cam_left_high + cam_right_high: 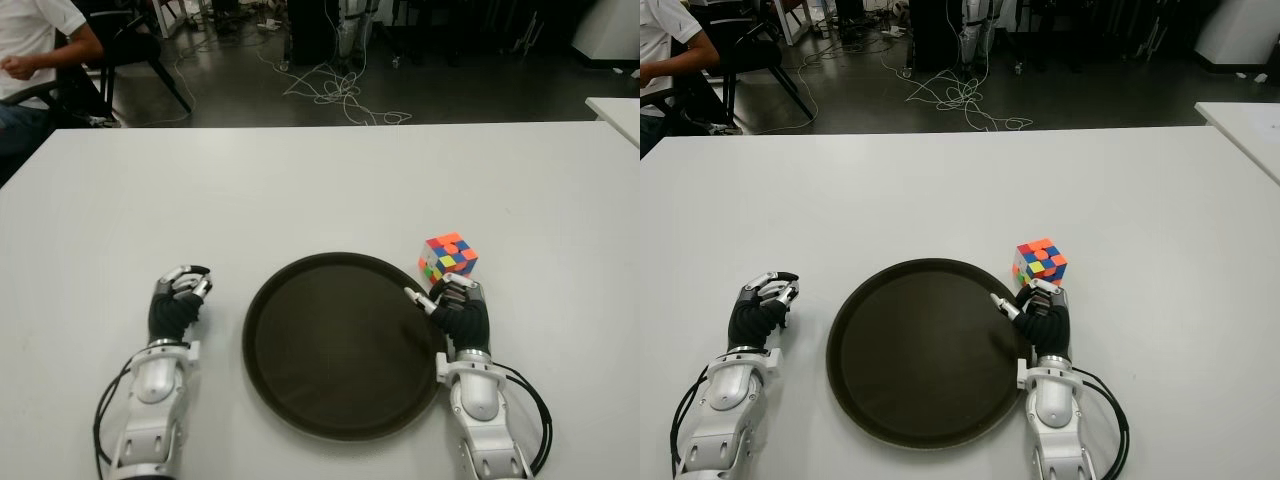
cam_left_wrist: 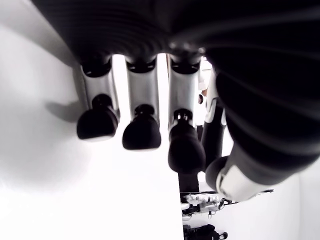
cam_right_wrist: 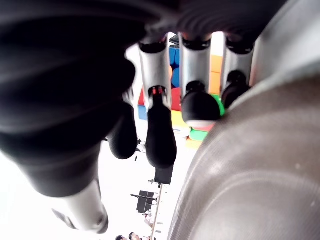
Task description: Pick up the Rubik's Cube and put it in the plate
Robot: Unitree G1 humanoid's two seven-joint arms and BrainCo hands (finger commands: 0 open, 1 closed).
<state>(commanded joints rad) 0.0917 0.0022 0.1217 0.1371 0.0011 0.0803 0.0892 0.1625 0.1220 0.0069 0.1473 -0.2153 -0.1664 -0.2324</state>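
Observation:
The Rubik's Cube (image 1: 448,256) stands on the white table (image 1: 300,190), just beyond the right rim of the dark round plate (image 1: 340,350). My right hand (image 1: 440,298) is right in front of the cube, at the plate's right edge. Its fingers are loosely bent and hold nothing. In the right wrist view the cube (image 3: 177,120) shows behind the hanging fingers (image 3: 161,137), apart from them, with the plate (image 3: 250,190) beside them. My left hand (image 1: 185,292) shows left of the plate, fingers (image 2: 142,132) relaxed and holding nothing.
A second white table (image 1: 615,110) juts in at the far right. Beyond the table's far edge are loose cables on the floor (image 1: 340,95), a chair (image 1: 140,50) and a seated person (image 1: 30,45) at the back left.

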